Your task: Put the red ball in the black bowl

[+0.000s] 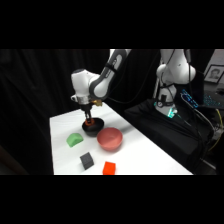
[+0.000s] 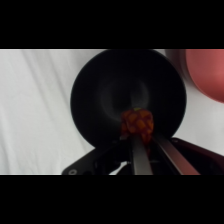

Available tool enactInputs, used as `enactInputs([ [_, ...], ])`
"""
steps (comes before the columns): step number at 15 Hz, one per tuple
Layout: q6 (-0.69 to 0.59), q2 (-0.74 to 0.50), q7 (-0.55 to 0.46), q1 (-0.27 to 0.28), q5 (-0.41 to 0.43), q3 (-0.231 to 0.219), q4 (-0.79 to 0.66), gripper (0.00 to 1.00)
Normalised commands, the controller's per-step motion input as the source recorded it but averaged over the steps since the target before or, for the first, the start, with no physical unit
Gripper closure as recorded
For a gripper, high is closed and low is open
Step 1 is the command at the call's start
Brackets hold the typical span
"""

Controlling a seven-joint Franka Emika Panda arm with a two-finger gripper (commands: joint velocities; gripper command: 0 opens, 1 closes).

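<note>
The black bowl [image 1: 93,127] stands on the white table, just left of the red bowl. My gripper [image 1: 88,120] hangs directly over it, shut on the red ball [image 1: 89,122]. In the wrist view the speckled red ball [image 2: 137,123] sits between my fingers [image 2: 140,150], right above the glossy inside of the black bowl [image 2: 107,95], a little toward its near rim. The ball is above the bowl's bottom, not resting in it.
The red bowl [image 1: 110,138] touches or nearly touches the black bowl's right side; its edge shows as a red bowl [image 2: 206,70] in the wrist view. A green block [image 1: 75,140], a black cube [image 1: 87,160] and a red-orange block [image 1: 109,168] lie nearer the table's front edge.
</note>
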Motion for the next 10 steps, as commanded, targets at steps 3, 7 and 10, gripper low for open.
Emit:
enactInputs([
  [3, 0.0, 0.11, 0.04, -0.025, 0.088, -0.011, 0.16, 0.6],
  [7, -0.18, 0.03, -0.01, -0.058, 0.138, 0.018, 0.17, 0.3],
  [10, -0.31, -0.07, -0.01, -0.044, 0.096, -0.014, 0.15, 0.04],
])
